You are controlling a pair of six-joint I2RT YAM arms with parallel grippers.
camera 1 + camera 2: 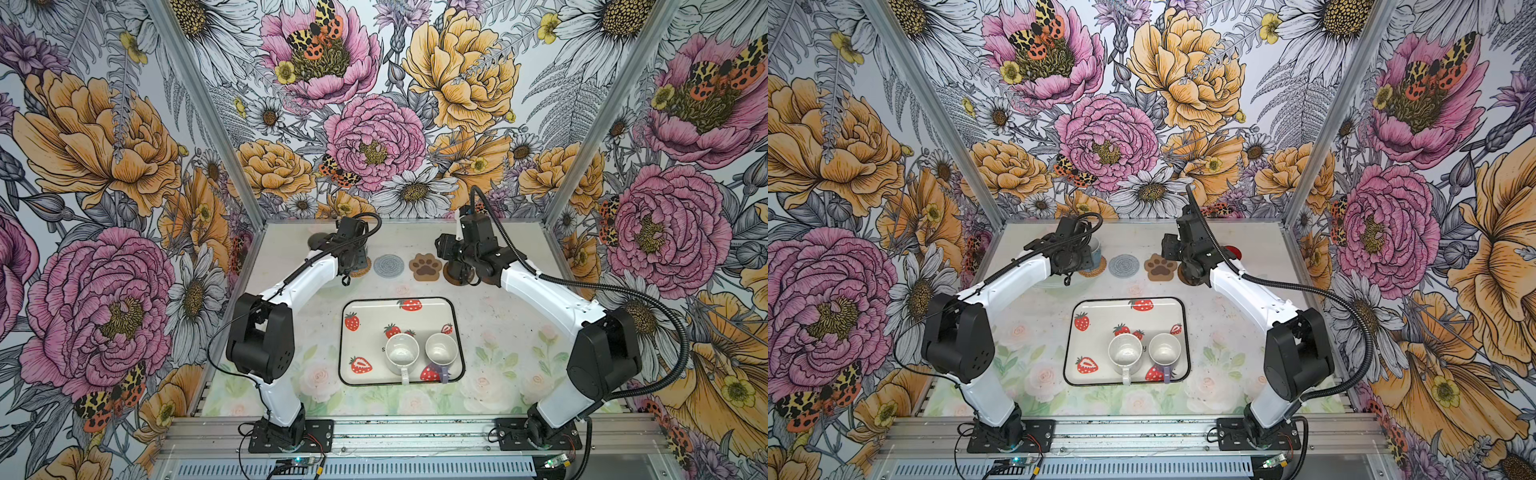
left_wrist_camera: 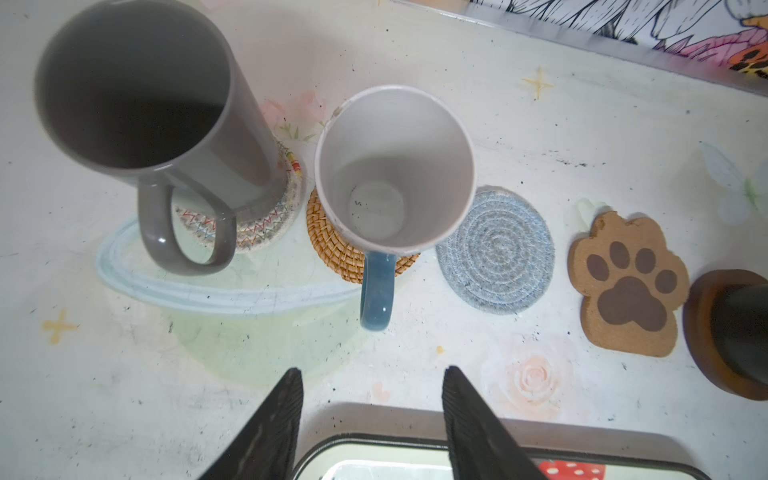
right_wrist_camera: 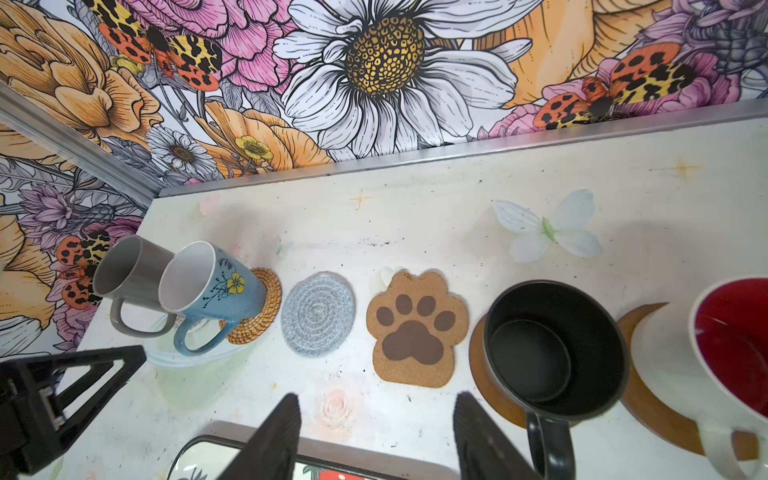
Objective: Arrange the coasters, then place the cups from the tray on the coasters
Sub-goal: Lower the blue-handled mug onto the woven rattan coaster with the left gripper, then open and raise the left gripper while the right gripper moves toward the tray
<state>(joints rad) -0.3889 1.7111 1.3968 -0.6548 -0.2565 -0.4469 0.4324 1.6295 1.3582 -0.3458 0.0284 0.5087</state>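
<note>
My left gripper (image 2: pixel 374 370) has its fingers apart and empty, on the tray side of the light blue mug (image 2: pixel 395 166), which stands on the rattan coaster (image 2: pixel 332 249). The grey woven coaster (image 1: pixel 388 265) and paw coaster (image 1: pixel 425 267) are bare. My right gripper (image 3: pixel 378 395) is likewise apart and empty, near the black mug (image 3: pixel 552 349).

The tray (image 1: pixel 382 316) lies behind both finger pairs, toward my bases. On it, the white mug (image 1: pixel 401 353) is nearer my left arm and the lilac mug (image 1: pixel 441 349) nearer my right. Both handles appear to point baseward.
</note>
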